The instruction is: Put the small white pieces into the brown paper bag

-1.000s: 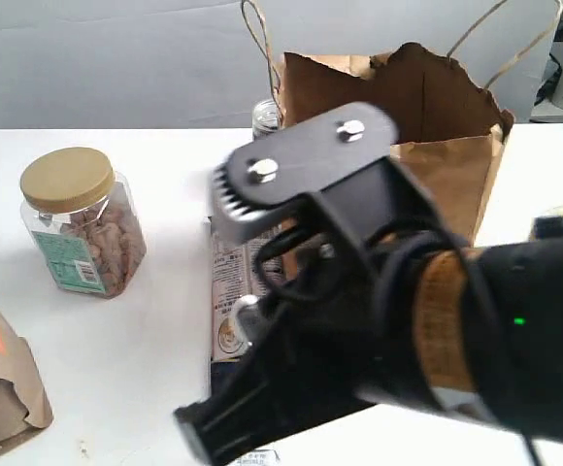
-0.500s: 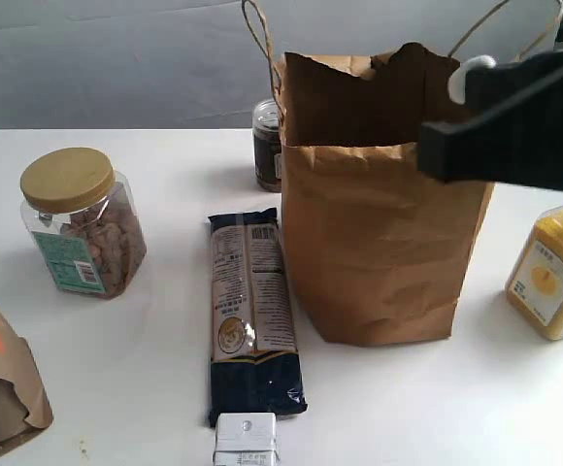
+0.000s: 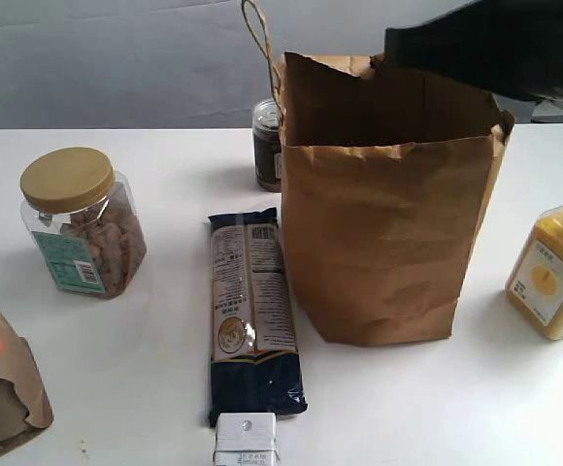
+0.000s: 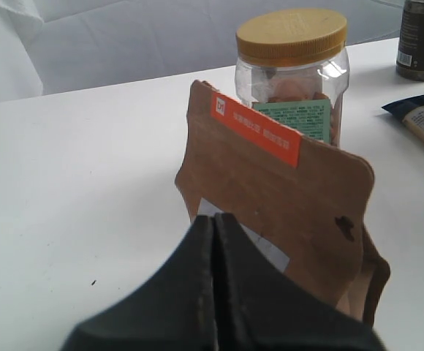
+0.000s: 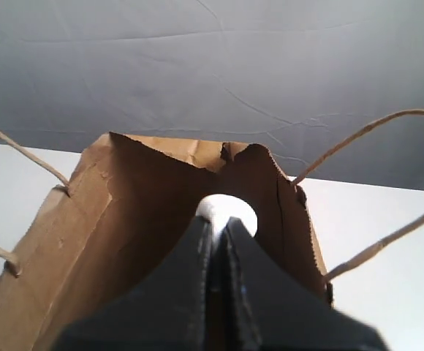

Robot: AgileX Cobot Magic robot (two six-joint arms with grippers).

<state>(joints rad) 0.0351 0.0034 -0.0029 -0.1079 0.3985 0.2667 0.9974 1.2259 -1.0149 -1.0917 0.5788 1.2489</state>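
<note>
The tall brown paper bag (image 3: 383,204) stands upright in the middle right of the table, its mouth open and its twine handles up. My right arm (image 3: 485,44) hangs dark above the bag's back rim. In the right wrist view my right gripper (image 5: 221,223) is shut on a small white piece (image 5: 228,210), held over the open bag (image 5: 139,212). No other white pieces show, apart from the white box in front of the noodle packet. My left gripper (image 4: 214,221) is shut with nothing in it, close to the short brown pouch with an orange label (image 4: 285,197).
A jar of nuts with a yellow lid (image 3: 80,221), a dark noodle packet (image 3: 250,316), a white box with a screw (image 3: 245,442), a dark jar (image 3: 267,144), a yellow bottle (image 3: 553,272) and the short pouch (image 3: 0,374) stand around the bag.
My right arm has swung up from low in front of the bag to above its open mouth, carrying the white piece. The table objects have not moved.
</note>
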